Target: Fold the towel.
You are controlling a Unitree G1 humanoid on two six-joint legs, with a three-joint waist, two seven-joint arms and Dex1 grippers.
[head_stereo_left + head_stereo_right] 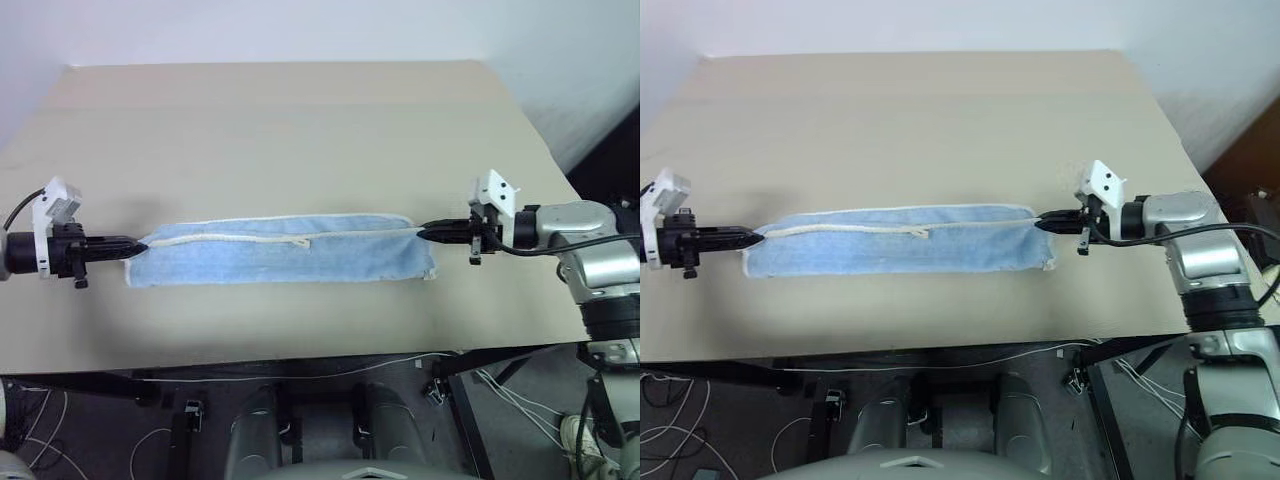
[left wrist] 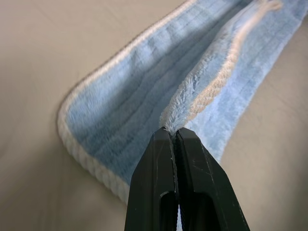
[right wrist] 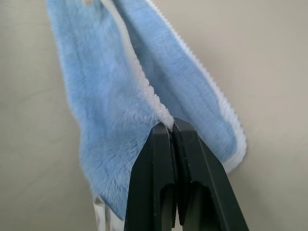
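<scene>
The left gripper (image 1: 140, 246) is clenched on the towel (image 1: 280, 255), its two black fingers (image 2: 159, 183) pressed together over the whitish stitched edge at the towel's left end. The right gripper (image 1: 424, 234) is likewise clamped on the towel, pinching the same whitish edge at the right end, its fingers (image 3: 192, 178) closed with a sliver of border showing between the tips. Both grippers point inward toward each other, roughly level and slightly downward, so the cloth is strung between them in a long narrow band. The gripped edge runs as a pale ridge along the band's upper part, with a small white tag (image 1: 299, 241) near its middle. From that ridge the light blue cloth falls away on both sides: a far layer with a white border lies toward the back of the table (image 1: 300, 120), and a near layer hangs toward the front edge. The lower parts of the towel seem to rest on the tabletop, though the head views do not make it plain how much of the cloth is lifted clear. The towel sits across the middle of the beige table, nearer its front edge than its back. Beyond the front edge, white cables (image 1: 300, 375) trail over a dark floor.
</scene>
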